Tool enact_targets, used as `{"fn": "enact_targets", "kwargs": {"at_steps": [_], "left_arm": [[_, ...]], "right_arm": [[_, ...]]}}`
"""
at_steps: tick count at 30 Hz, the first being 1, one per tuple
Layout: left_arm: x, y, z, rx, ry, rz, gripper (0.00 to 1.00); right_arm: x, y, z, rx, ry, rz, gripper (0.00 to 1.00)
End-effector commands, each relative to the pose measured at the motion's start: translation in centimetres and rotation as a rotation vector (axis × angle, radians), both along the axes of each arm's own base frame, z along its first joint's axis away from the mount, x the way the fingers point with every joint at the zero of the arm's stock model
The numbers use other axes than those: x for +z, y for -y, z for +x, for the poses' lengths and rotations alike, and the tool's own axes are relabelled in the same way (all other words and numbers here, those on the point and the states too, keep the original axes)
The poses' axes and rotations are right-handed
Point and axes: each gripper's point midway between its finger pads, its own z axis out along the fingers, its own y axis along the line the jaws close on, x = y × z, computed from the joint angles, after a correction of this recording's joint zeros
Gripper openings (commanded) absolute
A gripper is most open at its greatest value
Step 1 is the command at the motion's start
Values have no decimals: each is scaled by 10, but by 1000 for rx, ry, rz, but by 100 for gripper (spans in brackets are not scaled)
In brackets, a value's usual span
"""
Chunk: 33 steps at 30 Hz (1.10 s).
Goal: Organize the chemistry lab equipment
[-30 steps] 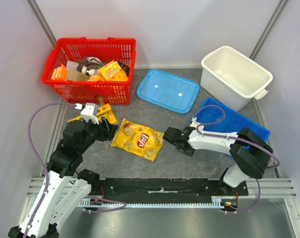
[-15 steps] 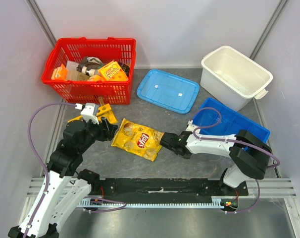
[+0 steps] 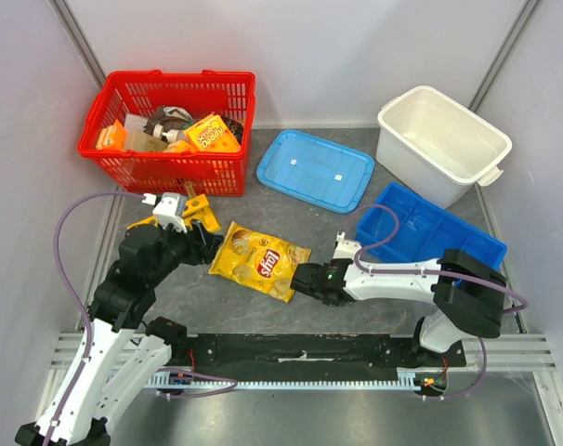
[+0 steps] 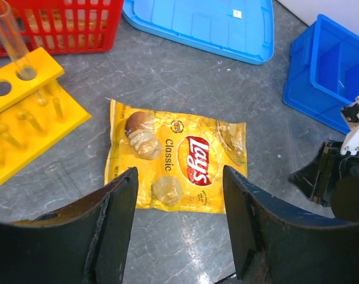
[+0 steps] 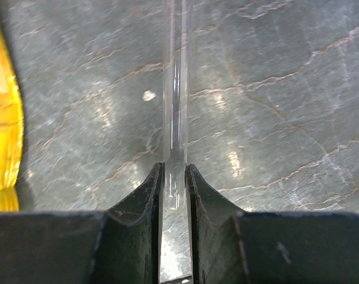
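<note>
My right gripper point(image 3: 305, 280) is shut on a clear glass test tube point(image 5: 175, 89), which sticks out forward between its fingers low over the grey table, just right of the yellow Lay's chip bag point(image 3: 260, 261). The bag also shows in the left wrist view point(image 4: 176, 160). My left gripper point(image 3: 205, 243) is open and empty, hovering left of the bag. A yellow test tube rack point(image 4: 25, 112) lies at the left with one clear tube point(image 4: 10, 38) standing in it; the rack also shows in the top view point(image 3: 190, 209).
A red basket point(image 3: 165, 130) with assorted items stands at the back left. A blue lid point(image 3: 315, 169) lies at the middle back. A white tub point(image 3: 441, 142) sits at the back right and a blue compartment bin point(image 3: 428, 237) at the right.
My right gripper has moved left and nearer along the table toward the chip bag. The left arm has not moved.
</note>
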Motion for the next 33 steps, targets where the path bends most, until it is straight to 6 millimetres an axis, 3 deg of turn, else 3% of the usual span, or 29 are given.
{"fn": "enact_targets", "kwargs": {"at_steps": [1,8,14,20,27,33], "left_arm": [[16,18,-1,-60,-42,-75,64],[24,49,-2,-192,-179,-139,57],[37,61,2,-249,-206,-152,58],[37,71,5,-292,-255,-158,61],[32,84,9,-336,-339,-194,60],[20,89,17,-324,-405,-198,60]], "right_arm": [[29,-26,15,141,121,41,20],[59,-60,22,439,252,66,17],[85,-84,29,659,365,52,13],[116,-117,23,901,522,182,14],[140,-138,16,1037,609,241,14],[156,-144,13,1058,673,302,13]]}}
